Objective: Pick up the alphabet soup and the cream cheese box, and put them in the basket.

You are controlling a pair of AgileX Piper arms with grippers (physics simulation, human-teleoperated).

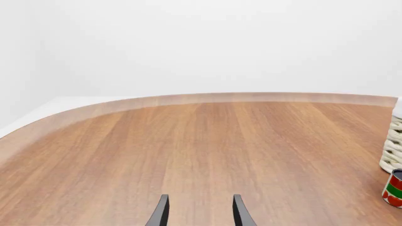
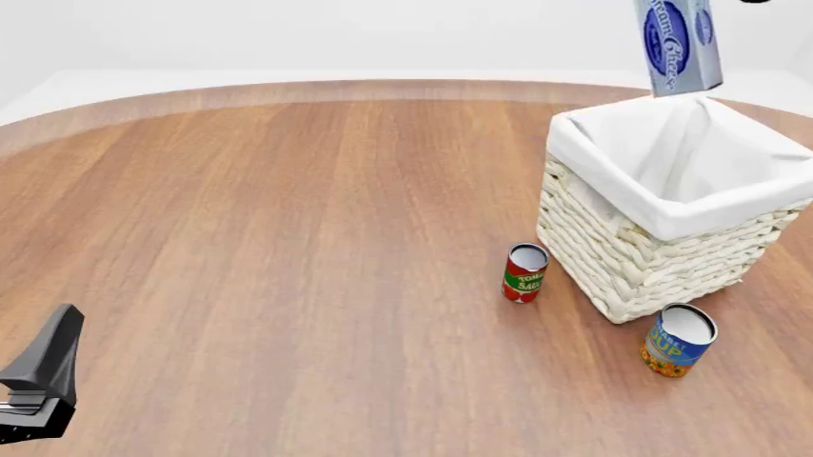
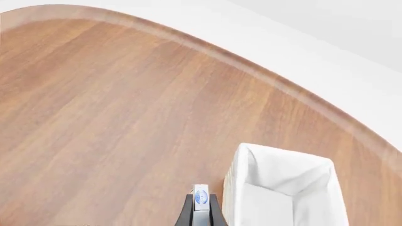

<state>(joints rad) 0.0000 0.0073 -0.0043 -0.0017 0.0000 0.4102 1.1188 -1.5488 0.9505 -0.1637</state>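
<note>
Our right gripper clamps the pale blue-and-white cream cheese box high above the woven cream wicker basket, near its far rim, so we judge an early release could drop it outside.

My front view sits high on the arms' own side, looking forward and down over the table, with the basket to the right. My left wrist view rides low, close to the wood, facing along its fingers toward the far rim; it catches the basket's edge and the tomato sauce can, both shared with the front view. My right wrist view looks down from high above, sharing the basket and the cream cheese box seen up top in front
</note>
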